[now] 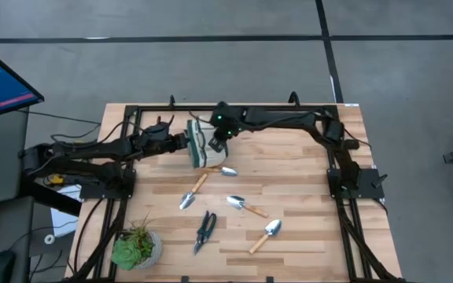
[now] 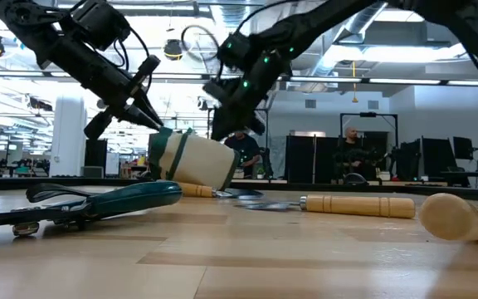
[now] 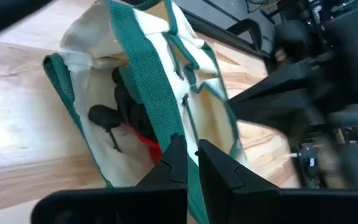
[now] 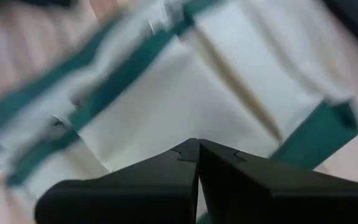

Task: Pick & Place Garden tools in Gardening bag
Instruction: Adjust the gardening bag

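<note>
The gardening bag (image 1: 200, 145), cream with green trim, lies tipped on the table's far middle, its mouth toward my left arm. Inside it show a dark item and something red (image 3: 143, 134). My left gripper (image 1: 182, 141) is shut on the bag's green strap. My right gripper (image 1: 219, 144) is shut and sits over the bag's cream side (image 4: 185, 99). Three wooden-handled trowels (image 1: 193, 191) (image 1: 246, 206) (image 1: 263, 236) and the dark shears (image 1: 204, 230) lie flat on the table nearer the front. Another tool (image 1: 220, 169) lies right by the bag. My left gripper pinches a green strap at the bag's mouth (image 3: 180, 138) between its two fingers, coming from the table's left and slanting down. The bag is tilted, its lower side (image 2: 210, 184) on the table. My right gripper: I cannot tell whether its shut fingers touch the cream cloth.
A potted green plant (image 1: 136, 246) stands at the near left corner. Black frame rails (image 1: 338, 169) run along the table's sides and far edge. Bare wood (image 1: 305, 169) lies between the tools and the right rail.
</note>
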`<state>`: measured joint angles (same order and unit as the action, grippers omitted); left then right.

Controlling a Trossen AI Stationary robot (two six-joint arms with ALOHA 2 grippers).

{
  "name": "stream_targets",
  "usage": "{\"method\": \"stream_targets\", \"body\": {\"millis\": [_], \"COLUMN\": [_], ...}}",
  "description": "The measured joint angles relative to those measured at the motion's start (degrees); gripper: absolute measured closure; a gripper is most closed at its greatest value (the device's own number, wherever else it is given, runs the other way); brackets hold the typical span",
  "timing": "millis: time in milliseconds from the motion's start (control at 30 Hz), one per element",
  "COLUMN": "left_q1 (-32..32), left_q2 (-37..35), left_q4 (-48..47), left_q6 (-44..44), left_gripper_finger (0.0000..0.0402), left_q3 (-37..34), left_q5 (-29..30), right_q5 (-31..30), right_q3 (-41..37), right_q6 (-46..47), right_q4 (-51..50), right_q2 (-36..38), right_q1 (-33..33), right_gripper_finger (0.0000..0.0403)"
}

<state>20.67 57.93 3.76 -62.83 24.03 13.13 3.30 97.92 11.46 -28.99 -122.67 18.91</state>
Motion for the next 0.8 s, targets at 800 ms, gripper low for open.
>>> {"method": "stream_targets", "body": {"millis": [800], "left_q1": [0.0], "left_q2": [4.15], "left_q4": [-2.66], "left_q6": [0.59], "left_gripper_finger": [0.0401], "left_q3": [-1.55], "left_q5": [4.71], "right_q5": [-1.36], "right_q3": [-11.27], "right_q6": [5.31], "right_q4": [-2.5], "right_q2": [1.33], "right_q1": [5.63], "right_gripper_finger": [0.0403]}}
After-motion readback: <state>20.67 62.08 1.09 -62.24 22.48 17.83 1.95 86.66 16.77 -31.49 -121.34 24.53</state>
